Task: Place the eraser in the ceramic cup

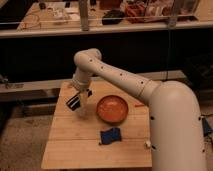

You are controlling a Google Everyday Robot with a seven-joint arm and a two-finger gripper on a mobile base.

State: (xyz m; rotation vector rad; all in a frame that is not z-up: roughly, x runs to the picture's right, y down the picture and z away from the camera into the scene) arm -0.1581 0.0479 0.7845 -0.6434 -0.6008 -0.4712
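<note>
My gripper (pixel 76 101) hangs over the left part of the wooden table (pixel 70 145), at the end of the white arm that reaches in from the right. The ceramic cup (pixel 83 107), small, pale and narrow, stands right under and beside the gripper, partly hidden by it. The gripper's dark tip is at the cup's left upper side. I cannot pick out the eraser with certainty; whether it is in the gripper is hidden.
A wide shallow orange bowl (pixel 113 109) sits to the right of the cup. A blue cloth-like thing (pixel 110 135) lies in front of the bowl. A small white thing (pixel 147 144) lies near the front right edge. A thin orange item (pixel 139 105) lies right of the bowl.
</note>
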